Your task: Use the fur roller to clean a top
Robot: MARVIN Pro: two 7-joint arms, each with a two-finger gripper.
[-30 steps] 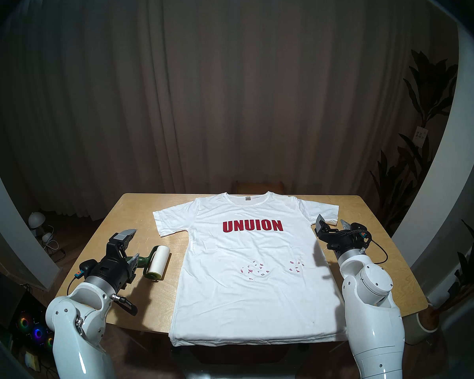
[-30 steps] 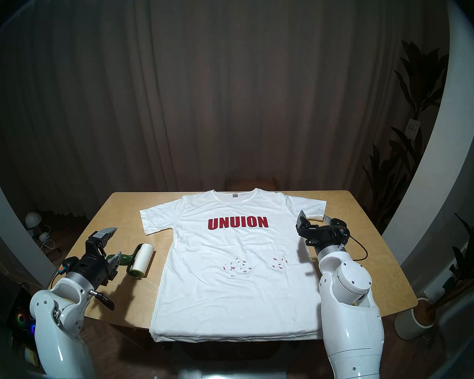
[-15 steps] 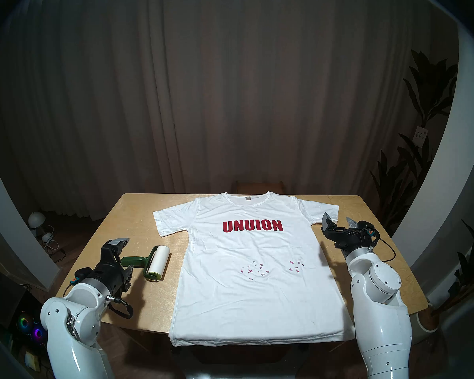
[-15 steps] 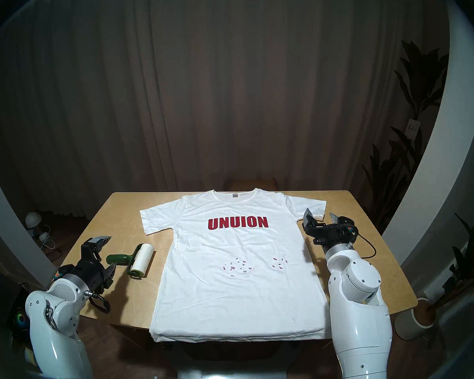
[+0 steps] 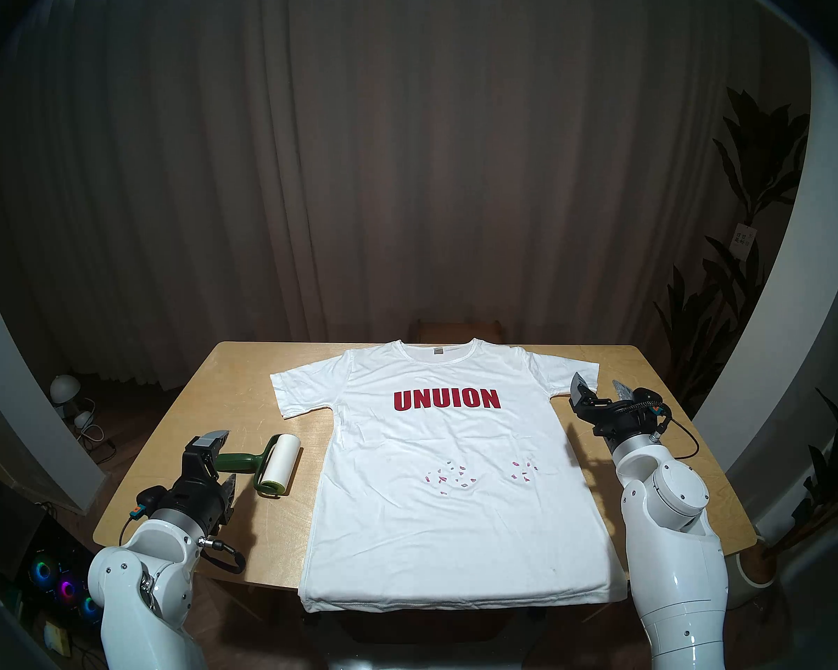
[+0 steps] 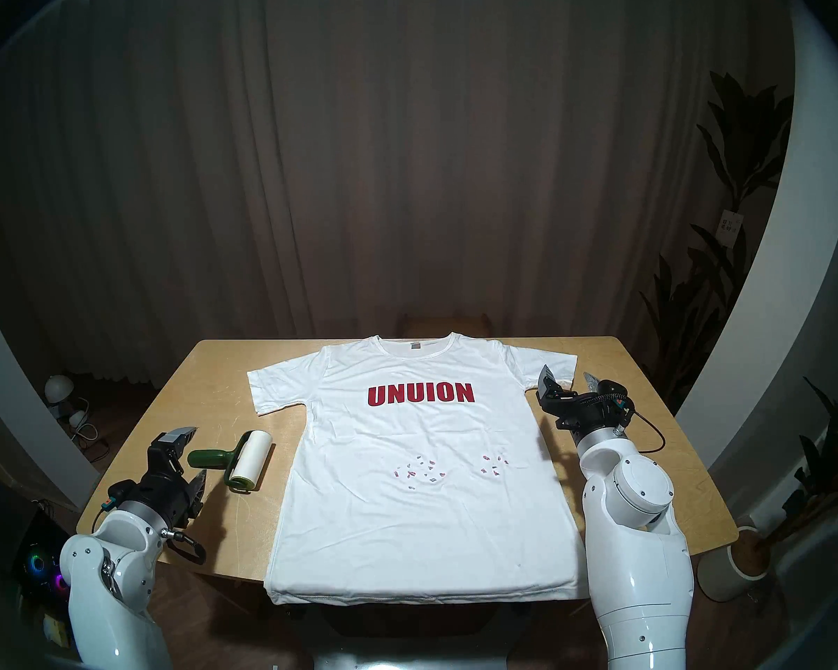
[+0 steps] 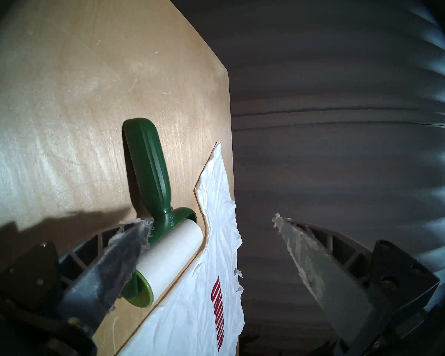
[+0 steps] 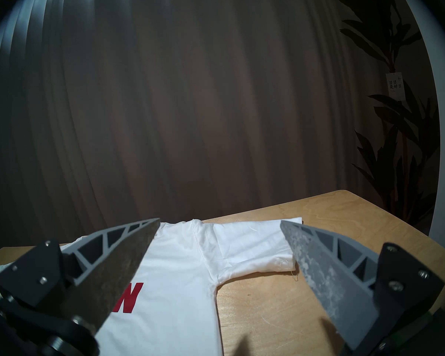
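The fur roller [image 5: 269, 463] lies flat on the table [image 5: 175, 490], untouched, its green handle reaching toward the left gripper [image 5: 221, 456] and its white roll on the far side of the fingers, just short of the top's edge. The top [image 5: 446, 461] is spread flat with small pinkish scraps [image 5: 448, 475] scattered below the red lettering.

From here the grab looks risky. The handle lies low on the wood, and in the left wrist view one fingertip [image 7: 136, 234] overlaps the roll's frame instead of the handle. Closing there would, I think, pinch the sticky roll or nudge the roller sideways into the shirt. Coming down too steeply could jam a finger into the table.

The left arm sits low at the table's near corner, its gripper tilted slightly downward toward the handle, jaws spread wide and empty. The right gripper [image 5: 598, 396] hovers level beside the shirt's sleeve, jaws also parted, holding nothing, with the sleeve hem between its fingers in its own wrist view.
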